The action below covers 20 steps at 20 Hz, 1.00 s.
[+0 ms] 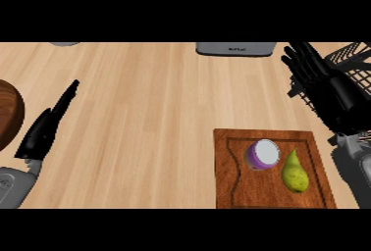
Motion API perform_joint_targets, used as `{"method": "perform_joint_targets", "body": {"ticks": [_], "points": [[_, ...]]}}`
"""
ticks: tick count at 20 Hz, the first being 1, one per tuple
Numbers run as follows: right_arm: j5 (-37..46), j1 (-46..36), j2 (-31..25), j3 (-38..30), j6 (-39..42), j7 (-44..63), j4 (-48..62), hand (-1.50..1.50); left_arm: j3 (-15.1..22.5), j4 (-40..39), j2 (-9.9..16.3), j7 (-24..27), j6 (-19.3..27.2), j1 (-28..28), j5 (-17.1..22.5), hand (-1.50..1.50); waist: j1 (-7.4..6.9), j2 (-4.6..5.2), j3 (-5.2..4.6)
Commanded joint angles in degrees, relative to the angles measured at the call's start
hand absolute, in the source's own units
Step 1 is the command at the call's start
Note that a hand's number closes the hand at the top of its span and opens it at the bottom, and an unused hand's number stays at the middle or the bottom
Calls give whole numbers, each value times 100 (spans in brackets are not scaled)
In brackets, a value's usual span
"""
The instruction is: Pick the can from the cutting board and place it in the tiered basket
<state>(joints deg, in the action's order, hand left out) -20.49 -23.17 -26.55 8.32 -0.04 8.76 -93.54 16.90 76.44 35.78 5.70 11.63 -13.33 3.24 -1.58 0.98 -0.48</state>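
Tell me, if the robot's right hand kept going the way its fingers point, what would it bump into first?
The right hand points up and slightly left, beside the black wire basket. The grey appliance lies left of that line, so the way looks free to the picture's edge, though depth is unclear.

Bright, even light across the wooden surface

No glare or hard highlights; only faint, soft shadows sit close under the cutting board, and the wood grain reads evenly throughout.
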Motion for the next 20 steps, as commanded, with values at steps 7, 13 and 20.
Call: {"method": "perform_joint_targets", "body": {"ticks": [7, 13, 20], "points": [[604, 595, 819, -1993, -3218, -902, -513, 150, -481, -177, -267, -231, 481, 415, 333, 0, 1109, -652, 165], [1920, 3075, 1414, -1633, -5315, 331, 422, -150, -743, 6, -421, -298, 707, 653, 587, 0, 741, -211, 2], [3215, 4437, 1249, -83, -5299, 1832, -895, -150, -629, 221, -517, -451, 687, 463, 540, 0, 386, -116, -33]]}}
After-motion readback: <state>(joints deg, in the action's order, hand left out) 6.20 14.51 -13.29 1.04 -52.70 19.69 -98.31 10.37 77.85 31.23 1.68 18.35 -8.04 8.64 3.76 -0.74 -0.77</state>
